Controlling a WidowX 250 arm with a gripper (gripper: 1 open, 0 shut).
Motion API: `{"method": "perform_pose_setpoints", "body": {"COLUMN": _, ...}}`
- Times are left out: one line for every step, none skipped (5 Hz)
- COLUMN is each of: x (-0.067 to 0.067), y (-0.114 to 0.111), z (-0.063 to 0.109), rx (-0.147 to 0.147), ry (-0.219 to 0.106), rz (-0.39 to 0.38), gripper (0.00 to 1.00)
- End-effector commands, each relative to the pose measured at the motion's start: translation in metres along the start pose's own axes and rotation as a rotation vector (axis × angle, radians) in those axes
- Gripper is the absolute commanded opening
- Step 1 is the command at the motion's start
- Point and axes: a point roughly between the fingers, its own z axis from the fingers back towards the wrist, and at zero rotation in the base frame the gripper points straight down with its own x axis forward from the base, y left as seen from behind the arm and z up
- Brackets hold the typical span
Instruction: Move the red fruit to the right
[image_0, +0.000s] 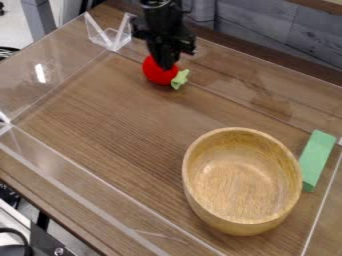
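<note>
While its fingers are pressing down on the toy strawberry (160, 70) near the table's (120, 150) far edge, the gripper (164, 62) isn't securing it, needing next a grip on it, then a rightward carry.

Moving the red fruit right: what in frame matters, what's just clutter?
In play:
- red fruit, far left of the tray
- gripper, jaws shut, right on top of the fruit

Just lying about:
- wooden bowl, empty
- green block, at the right wall
- clear tray wall
</note>
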Motion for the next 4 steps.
{"method": "perform_pose_setpoints", "body": {"x": 0.027, "y": -0.012, "z": 0.036, "rx": 0.028, "ry": -0.097, "rz": 0.015, "gripper": 0.00}}
{"method": "perform_pose_setpoints", "body": {"x": 0.027, "y": -0.032, "z": 0.030, "rx": 0.040, "ry": -0.108, "rz": 0.059, "gripper": 0.00}}
{"method": "perform_pose_setpoints", "body": {"x": 0.021, "y": -0.022, "z": 0.013, "rx": 0.066, "ry": -0.105, "rz": 0.135, "gripper": 1.00}}
{"method": "perform_pose_setpoints", "body": {"x": 0.017, "y": -0.014, "z": -0.002, "rx": 0.090, "ry": -0.101, "rz": 0.209, "gripper": 1.00}}
